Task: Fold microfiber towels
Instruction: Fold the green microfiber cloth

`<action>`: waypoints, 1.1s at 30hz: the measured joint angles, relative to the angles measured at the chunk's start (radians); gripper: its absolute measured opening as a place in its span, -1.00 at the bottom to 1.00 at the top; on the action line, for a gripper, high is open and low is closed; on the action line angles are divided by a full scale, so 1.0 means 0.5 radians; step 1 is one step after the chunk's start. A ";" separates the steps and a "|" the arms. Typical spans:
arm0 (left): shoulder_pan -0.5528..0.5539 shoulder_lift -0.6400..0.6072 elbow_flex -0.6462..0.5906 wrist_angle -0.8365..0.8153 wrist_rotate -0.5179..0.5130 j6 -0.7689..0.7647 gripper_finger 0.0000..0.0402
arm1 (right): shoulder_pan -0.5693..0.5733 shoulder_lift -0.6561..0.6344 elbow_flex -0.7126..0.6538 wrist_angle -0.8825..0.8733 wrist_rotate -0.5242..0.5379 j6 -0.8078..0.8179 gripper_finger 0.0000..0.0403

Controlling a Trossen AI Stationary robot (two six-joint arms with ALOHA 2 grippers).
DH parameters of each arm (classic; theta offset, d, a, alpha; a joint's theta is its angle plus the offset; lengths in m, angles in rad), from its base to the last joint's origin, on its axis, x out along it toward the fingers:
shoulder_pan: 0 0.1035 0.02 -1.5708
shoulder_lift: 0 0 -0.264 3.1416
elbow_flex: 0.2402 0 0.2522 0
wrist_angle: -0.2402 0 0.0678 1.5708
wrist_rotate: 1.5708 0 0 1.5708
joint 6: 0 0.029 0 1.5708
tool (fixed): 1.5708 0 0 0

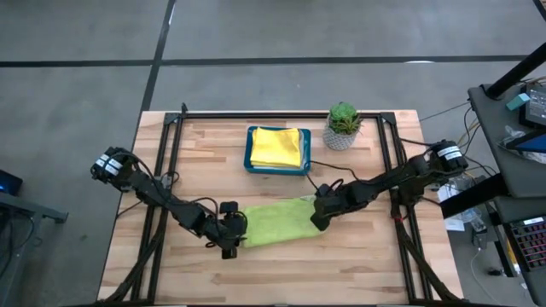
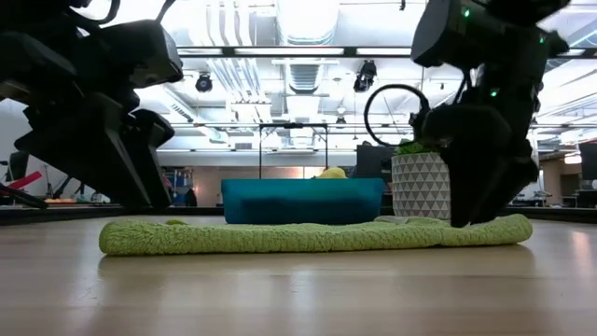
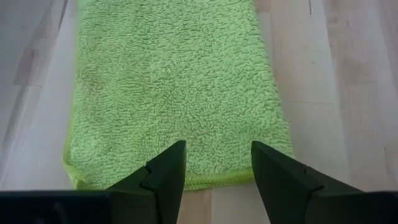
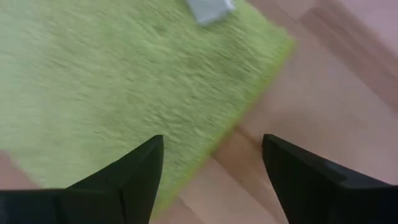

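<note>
Lime green towel (image 1: 275, 222): folded strip, near centre of table, long axis left–right. Left gripper (image 1: 232, 237) at its left end, right gripper (image 1: 317, 218) at its right end; both jaws parted, empty, the right one nearer.

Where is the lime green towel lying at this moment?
In the high view, the lime green towel lies flat on the table's front half, between the left gripper and right gripper, in front of the teal tray.
</note>
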 joint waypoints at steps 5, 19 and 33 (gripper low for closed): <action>0.000 0.000 -0.016 0.017 -0.053 0.000 -0.17 | -0.012 -0.011 -0.161 0.411 -0.039 -0.002 0.28; 0.000 0.000 -0.016 0.019 -0.057 0.001 -0.17 | -0.022 0.001 -0.328 1.048 -0.048 0.003 -0.11; -0.001 -0.008 0.000 -0.002 -0.087 0.020 -0.17 | -0.026 0.007 -0.329 1.163 -0.007 -0.129 -0.93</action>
